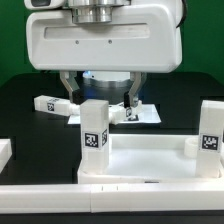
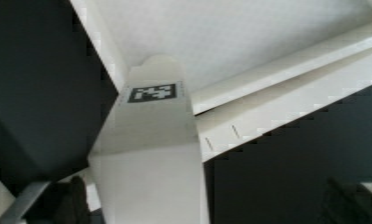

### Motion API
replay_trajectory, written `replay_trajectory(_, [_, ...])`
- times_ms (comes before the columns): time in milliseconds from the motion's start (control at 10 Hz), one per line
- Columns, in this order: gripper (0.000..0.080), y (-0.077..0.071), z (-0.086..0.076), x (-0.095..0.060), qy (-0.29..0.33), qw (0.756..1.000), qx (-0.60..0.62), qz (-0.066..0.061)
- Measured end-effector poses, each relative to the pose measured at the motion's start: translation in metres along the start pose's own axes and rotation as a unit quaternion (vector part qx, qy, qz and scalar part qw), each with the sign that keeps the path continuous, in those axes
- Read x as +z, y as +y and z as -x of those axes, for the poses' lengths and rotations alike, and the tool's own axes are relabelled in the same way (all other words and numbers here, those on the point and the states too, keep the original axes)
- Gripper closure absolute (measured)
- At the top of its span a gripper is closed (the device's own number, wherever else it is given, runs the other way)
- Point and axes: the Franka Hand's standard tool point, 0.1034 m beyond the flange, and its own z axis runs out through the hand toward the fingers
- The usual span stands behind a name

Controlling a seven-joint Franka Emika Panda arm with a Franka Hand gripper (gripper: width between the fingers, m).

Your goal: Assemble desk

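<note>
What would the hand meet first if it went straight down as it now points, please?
Probably the leg standing between the hand's open fingers; the tabletop lies below, though depth is unclear.

Your gripper (image 1: 100, 101) is bulky, rounded and white. A ribbed metal collar (image 1: 100, 12) sits at 12 o'clock, dark fingers (image 1: 129, 93) at 6.

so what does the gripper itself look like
the gripper has a bulky white housing, boxy with rounded corners, and a wide pale recessed panel runs across its face. a ribbed grey metal collar sits on top. two slim dark grey fingers come out of its underside. no tags or printed marks show on it.
</note>
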Motion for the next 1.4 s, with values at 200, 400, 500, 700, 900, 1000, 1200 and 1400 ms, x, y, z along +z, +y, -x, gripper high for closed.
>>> replay_trajectory(200, [0.015, -0.006, 0.014, -0.001, 0.0, 0.998, 0.067, -0.004])
replay_trajectory(400, [0.015, -0.001, 0.053, 0.018, -0.009, 0.988, 0.154, -0.001])
replay_trajectory(500, [0.015, -0.002, 0.052, 0.018, -0.01, 0.988, 0.154, 0.0])
replay_trajectory(700, [0.015, -0.005, 0.051, 0.018, -0.01, 0.977, 0.214, -0.004])
replay_trajectory(900, [0.015, -0.004, 0.071, 0.028, -0.03, 0.929, 0.368, -0.007])
replay_trajectory(1000, [0.015, -0.004, 0.087, 0.036, -0.037, 0.904, 0.427, -0.003])
replay_trajectory(1200, [0.015, -0.013, 0.109, 0.052, -0.037, 0.861, 0.507, 0.013])
replay_trajectory(1400, [0.015, -0.011, 0.103, 0.049, -0.034, 0.876, 0.481, 0.009])
